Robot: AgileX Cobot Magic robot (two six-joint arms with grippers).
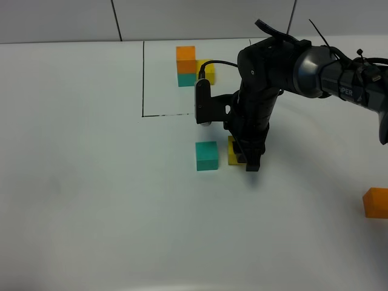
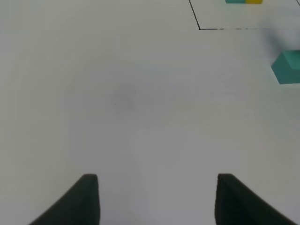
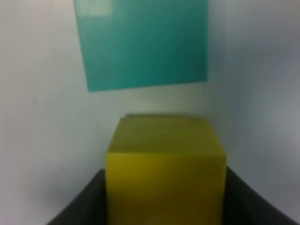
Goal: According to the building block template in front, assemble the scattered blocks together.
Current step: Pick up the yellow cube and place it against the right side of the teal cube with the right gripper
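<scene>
Right pincer (image 1: 250, 160) grasps the yellow block (image 3: 164, 173), teal block (image 1: 207, 156) just beside it; orange block (image 1: 376, 202) sits at the worktop (image 1: 91, 212) right edge; left pincer (image 2: 157, 187) released.

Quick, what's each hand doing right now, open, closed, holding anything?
Left hand: open, holding nothing.
Right hand: closed on the yellow block.

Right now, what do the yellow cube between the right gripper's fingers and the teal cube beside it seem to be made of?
The yellow cube: perhaps painted wood or dense plastic, matte; even colour, no sharp glare. The teal cube: seemingly the same, matte; uniform colour, crisp edges, only a faint soft sheen. Wood or plastic cannot be told.
</scene>
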